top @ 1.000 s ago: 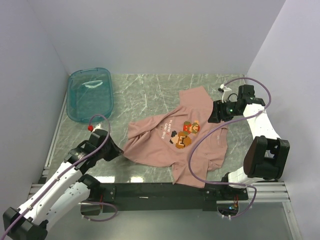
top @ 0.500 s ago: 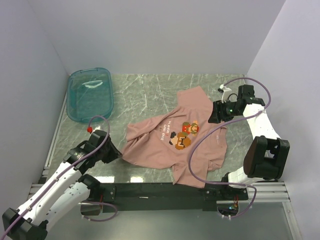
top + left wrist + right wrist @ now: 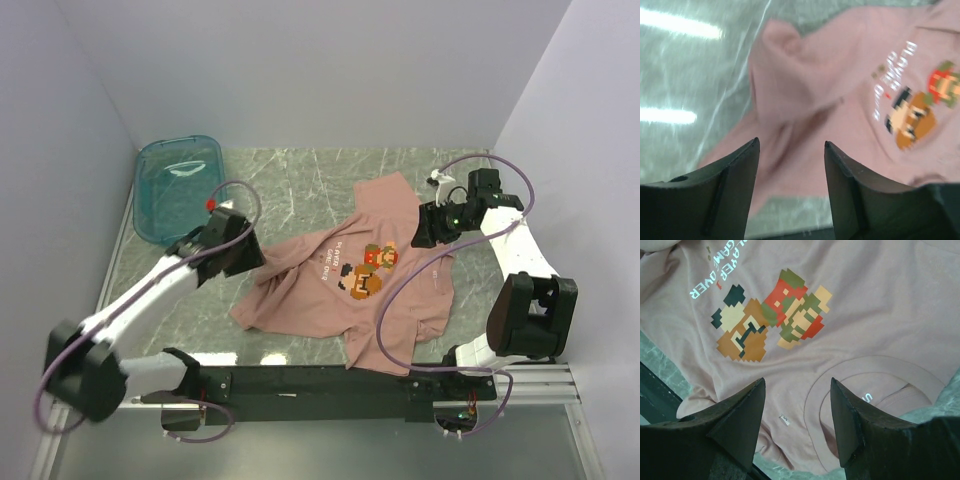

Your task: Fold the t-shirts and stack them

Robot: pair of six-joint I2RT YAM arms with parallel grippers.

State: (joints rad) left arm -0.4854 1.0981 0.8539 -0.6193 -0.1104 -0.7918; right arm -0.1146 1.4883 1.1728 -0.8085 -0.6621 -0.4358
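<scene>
Dusty-pink cotton, your t-shirt [image 3: 350, 285] lies rumpled and print-side up on the grey marbled desk [image 3: 290, 185], to the right of the teal tub [image 3: 180, 205] and nearer the arm bases than it. Your left jaws stand wide with nothing between them, above the bunched shirt edge that faces the tub. Your right jaws are wide too and grip nothing, hovering over the collar [image 3: 875, 375] on the shirt's side farthest from the tub, with the pixel-figure print [image 3: 772, 315] just beyond their tips
</scene>
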